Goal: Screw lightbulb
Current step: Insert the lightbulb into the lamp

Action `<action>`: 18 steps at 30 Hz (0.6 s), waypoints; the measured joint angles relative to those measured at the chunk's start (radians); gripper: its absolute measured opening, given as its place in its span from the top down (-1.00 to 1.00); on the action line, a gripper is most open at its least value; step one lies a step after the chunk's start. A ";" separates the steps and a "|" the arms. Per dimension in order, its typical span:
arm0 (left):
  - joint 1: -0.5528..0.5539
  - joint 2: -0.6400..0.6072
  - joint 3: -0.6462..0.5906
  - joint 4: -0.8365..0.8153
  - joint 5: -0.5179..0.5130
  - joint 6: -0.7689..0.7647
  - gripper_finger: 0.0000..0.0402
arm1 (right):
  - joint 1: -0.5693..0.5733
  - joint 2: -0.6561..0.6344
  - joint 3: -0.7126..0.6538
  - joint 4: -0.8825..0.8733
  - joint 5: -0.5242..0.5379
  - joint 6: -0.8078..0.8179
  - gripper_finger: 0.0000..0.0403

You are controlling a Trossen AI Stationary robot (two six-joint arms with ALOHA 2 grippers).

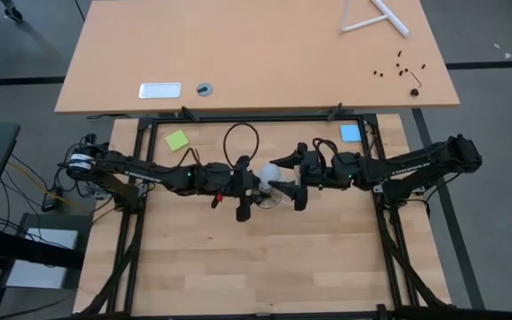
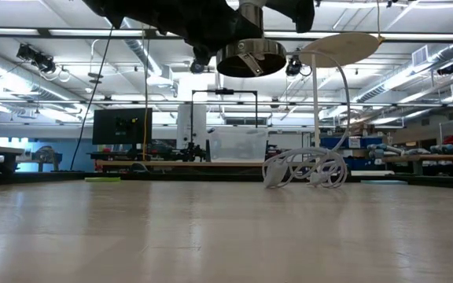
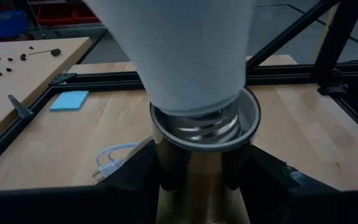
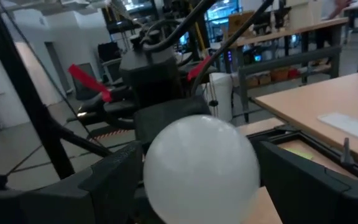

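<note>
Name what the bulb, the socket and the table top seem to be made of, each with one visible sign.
Bulb: frosted white glass or plastic, going by its matte, even surface; which one is unclear.
Socket: metal, polished, with bright reflections on its rim and threads.
Table top: light wood, smooth, showing plank seams and grain.

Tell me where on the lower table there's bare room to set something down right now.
The near half of the wooden table, below both arms, is bare between the frame rails. The far strip holds a green note and a blue note. The centre is crowded: left pincer holds the socket, right pincer stands open around the lightbulb.
</note>
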 joint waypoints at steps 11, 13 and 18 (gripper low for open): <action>0.000 0.000 0.000 0.004 -0.004 -0.001 0.16 | 0.001 0.000 0.000 0.004 -0.038 -0.032 -0.47; 0.001 0.000 0.000 0.001 -0.004 -0.001 0.16 | 0.001 0.000 0.000 0.002 -0.040 -0.050 -0.44; 0.002 0.000 0.000 0.001 -0.005 -0.001 0.16 | -0.006 0.000 0.001 0.002 -0.052 -0.054 -0.43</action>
